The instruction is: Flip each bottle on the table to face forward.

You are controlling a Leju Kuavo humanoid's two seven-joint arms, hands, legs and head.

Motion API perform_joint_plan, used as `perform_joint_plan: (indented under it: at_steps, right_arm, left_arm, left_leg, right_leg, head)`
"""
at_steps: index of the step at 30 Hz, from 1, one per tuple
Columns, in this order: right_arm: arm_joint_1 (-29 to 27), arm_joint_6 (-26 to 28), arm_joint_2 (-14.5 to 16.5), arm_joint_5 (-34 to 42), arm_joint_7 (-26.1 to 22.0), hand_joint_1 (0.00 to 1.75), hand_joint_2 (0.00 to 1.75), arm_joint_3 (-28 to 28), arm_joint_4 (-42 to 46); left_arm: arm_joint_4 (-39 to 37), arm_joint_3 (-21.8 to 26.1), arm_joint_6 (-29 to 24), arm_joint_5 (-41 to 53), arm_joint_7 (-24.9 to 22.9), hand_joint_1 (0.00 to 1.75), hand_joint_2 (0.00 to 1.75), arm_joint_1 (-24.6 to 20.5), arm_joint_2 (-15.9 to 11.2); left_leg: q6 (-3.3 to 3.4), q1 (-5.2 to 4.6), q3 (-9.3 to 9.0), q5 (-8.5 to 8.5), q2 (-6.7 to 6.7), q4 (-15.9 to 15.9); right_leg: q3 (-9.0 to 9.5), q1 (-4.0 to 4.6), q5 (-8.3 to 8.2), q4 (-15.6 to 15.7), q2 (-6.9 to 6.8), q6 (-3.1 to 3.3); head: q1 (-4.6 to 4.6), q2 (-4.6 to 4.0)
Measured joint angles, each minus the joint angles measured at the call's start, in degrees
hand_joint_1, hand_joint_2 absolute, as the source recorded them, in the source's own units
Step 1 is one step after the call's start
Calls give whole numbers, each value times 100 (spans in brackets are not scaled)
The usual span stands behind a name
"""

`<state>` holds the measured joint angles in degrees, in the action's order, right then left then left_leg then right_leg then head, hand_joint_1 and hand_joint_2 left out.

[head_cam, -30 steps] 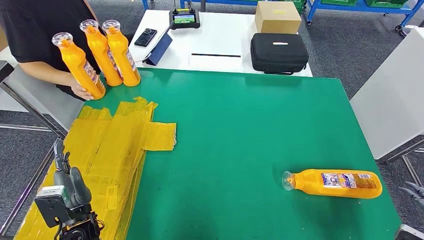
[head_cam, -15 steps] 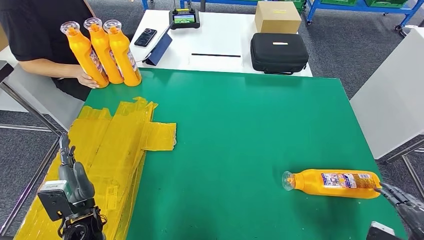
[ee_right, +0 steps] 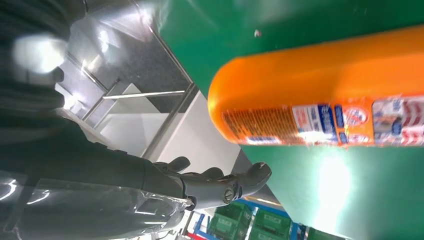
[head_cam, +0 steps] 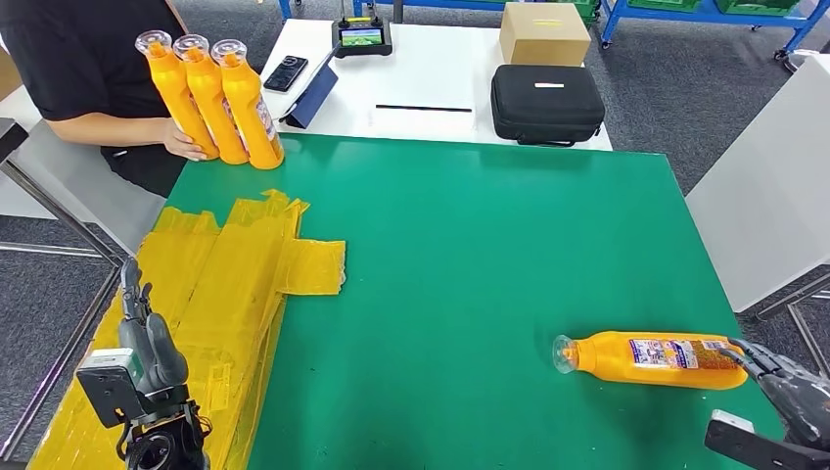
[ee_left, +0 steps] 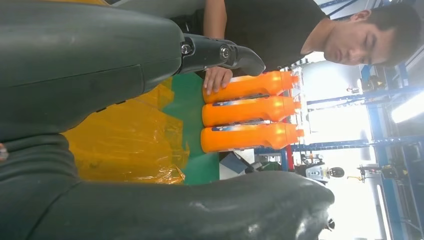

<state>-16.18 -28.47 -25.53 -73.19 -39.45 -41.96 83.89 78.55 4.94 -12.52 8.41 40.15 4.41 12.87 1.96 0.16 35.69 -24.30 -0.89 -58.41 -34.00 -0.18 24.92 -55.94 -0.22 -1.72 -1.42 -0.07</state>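
Bottles: four orange ones total. One lying bottle [head_cam: 654, 359] on its side on the green table [head_cam: 470, 245] at about 4 o'clock, clear cap toward 9 o'clock, base toward 3 o'clock, printed label facing up. Other three standing bottles [head_cam: 210, 101] upright in a tight row at the table's 11 o'clock corner, touching each other, a person's hand [head_cam: 183, 145] against the outermost one; the left wrist view shows the same three stacked side by side with that hand on one.

Right hand [head_cam: 788, 387] at the 4 o'clock table edge, fingertips [head_cam: 741, 350] right at the lying bottle's base, fingers spread apart, holding nothing; cannot tell if they actually touch. Right wrist view: bottle base close up, fingers extended beside it, not wrapped around it.

Left hand [head_cam: 137, 343] at 8 o'clock over the yellow plastic sheeting [head_cam: 215, 294], fingers apart and pointing up, nothing in it.

White table [head_cam: 431, 78] at 12 o'clock: one black case [head_cam: 545, 103], one cardboard box [head_cam: 543, 33], one phone [head_cam: 285, 72], one controller with screen [head_cam: 361, 36].
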Motion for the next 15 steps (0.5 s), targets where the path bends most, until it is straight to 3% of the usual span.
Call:
perform_joint_plan:
  at_steps: [15]
  right_arm:
    - [249,199,-188,87,126,0,175,341,-422]
  left_arm:
    - [-1,7,62,-5,0,0,0,3,3]
  left_leg:
    - [0,0,3,-1,0,0]
  right_leg:
    - [1,0,0,0,0,0]
  head:
    - [0,0]
